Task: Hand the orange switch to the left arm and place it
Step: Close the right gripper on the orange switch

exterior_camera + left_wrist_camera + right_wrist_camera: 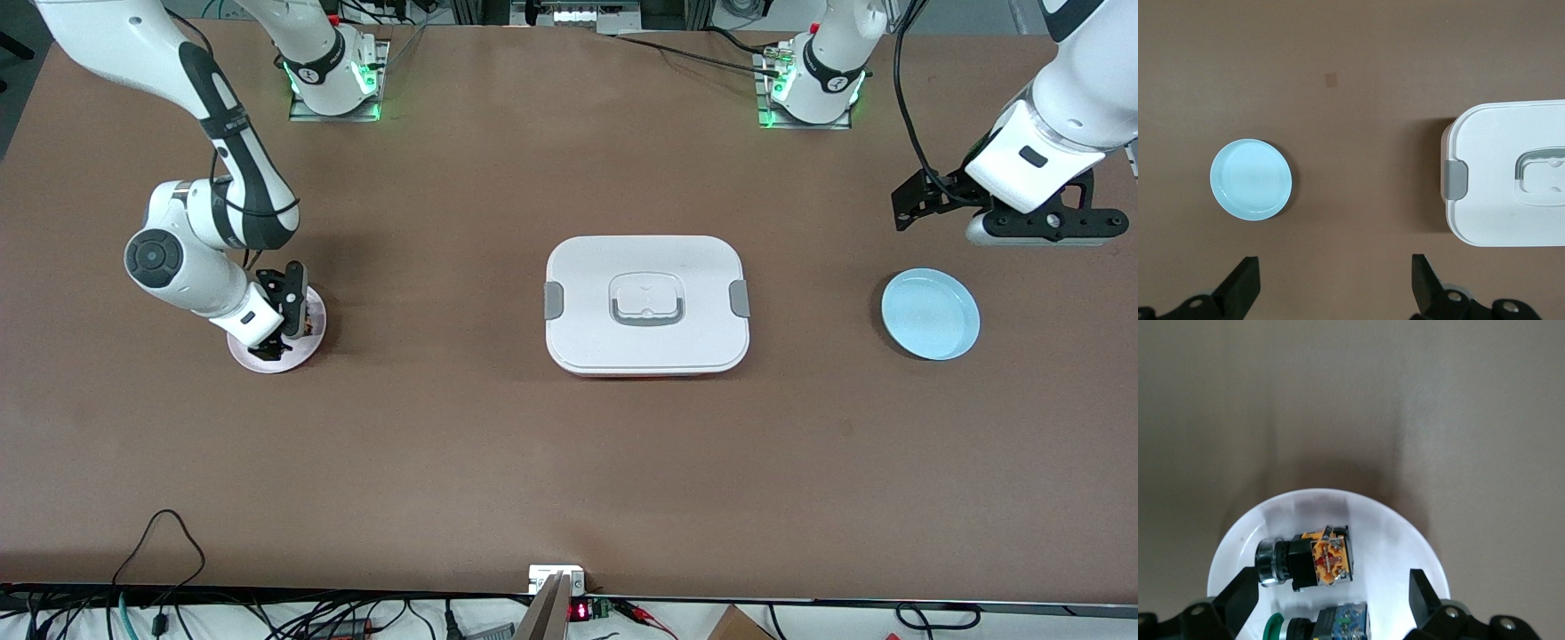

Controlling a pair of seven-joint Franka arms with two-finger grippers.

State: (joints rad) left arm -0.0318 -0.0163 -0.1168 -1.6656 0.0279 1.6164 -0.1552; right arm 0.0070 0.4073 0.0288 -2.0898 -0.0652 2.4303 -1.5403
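My right gripper [286,331] hangs low over the pale plate [307,348] near the bench edge at my right arm's end. Its fingers [1241,593] stand wide apart with nothing between them. In the right wrist view the orange switch [1308,558] lies on its side on this plate, its dark round cap pointing sideways and its orange body parts exposed. It sits below and ahead of the two open fingers and touches neither. Just beside it on the same plate lies a second switch [1328,623] with a green cap and blue body, partly cut off at the frame edge.

My left gripper [1036,222] waits in the air over bare bench near the edge at my left arm's end. The left wrist view shows its fingers [1245,283] spread wide and holding nothing. The light blue plate [930,314] lies on the bench at that end, and nothing rests on it.

The box [647,304] stands at the middle of the bench, lid on, its grey side clips facing the two ends. It is well apart from both plates and from both grippers.
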